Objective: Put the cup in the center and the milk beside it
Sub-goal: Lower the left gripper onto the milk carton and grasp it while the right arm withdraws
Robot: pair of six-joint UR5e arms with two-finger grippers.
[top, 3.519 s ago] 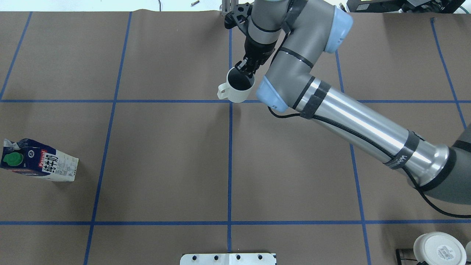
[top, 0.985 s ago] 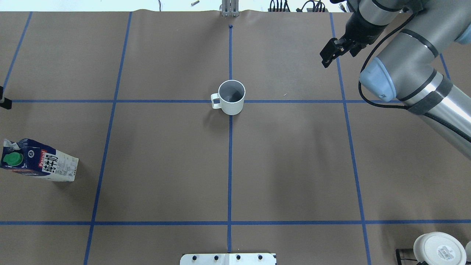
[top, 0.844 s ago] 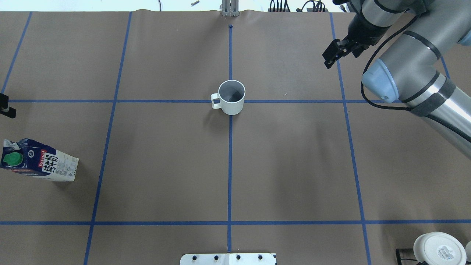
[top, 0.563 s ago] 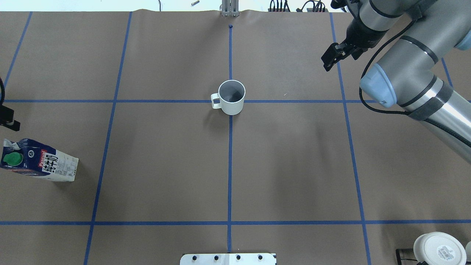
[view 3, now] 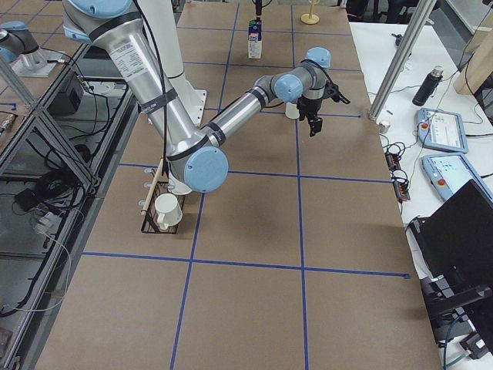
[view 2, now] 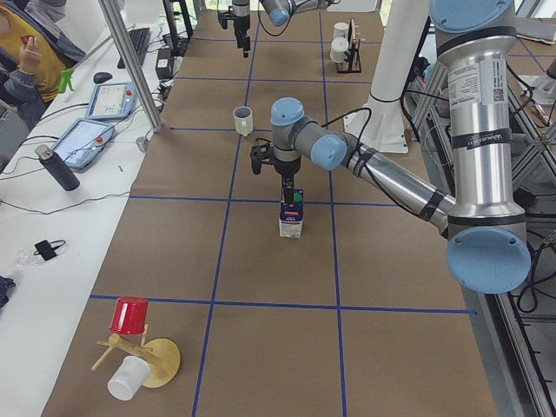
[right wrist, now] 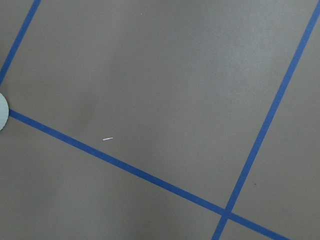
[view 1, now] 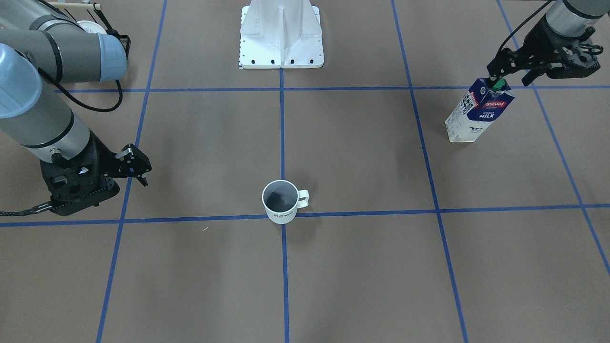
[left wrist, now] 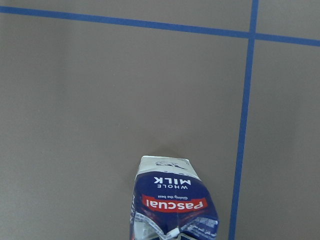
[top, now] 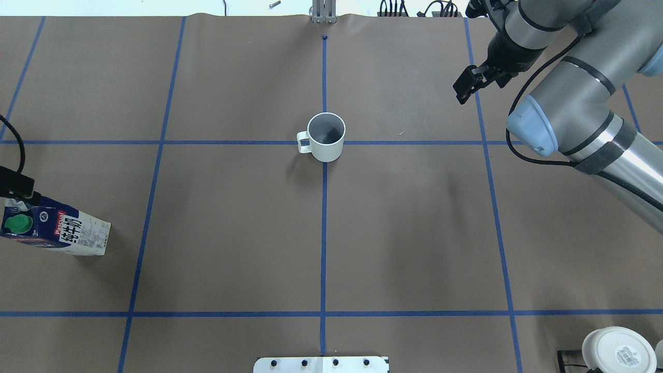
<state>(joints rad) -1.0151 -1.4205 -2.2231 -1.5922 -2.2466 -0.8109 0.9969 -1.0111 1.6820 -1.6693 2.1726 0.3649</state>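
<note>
Milk point(view 1: 479, 112) stands upright on the surface point(view 1: 362, 152), far left, with your left end effector point(view 1: 509, 76) spread wide just above its green cap point(view 1: 499, 85). The cup point(view 1: 280, 202) sits at centre, well apart from the right end effector point(view 1: 139, 166), also wide.

I see the cup point(top: 325, 137), a small white mug with a dark grey inside and grey HOME lettering. It stands upright where the blue tape lines point(top: 233, 142) cross at the middle of the surface point(top: 414, 233), its loop handle pointing left. The milk point(top: 57, 233), a blue-and-white Pascual carton with a green screw cap, stands upright far to the left, well apart from the cup.
</note>
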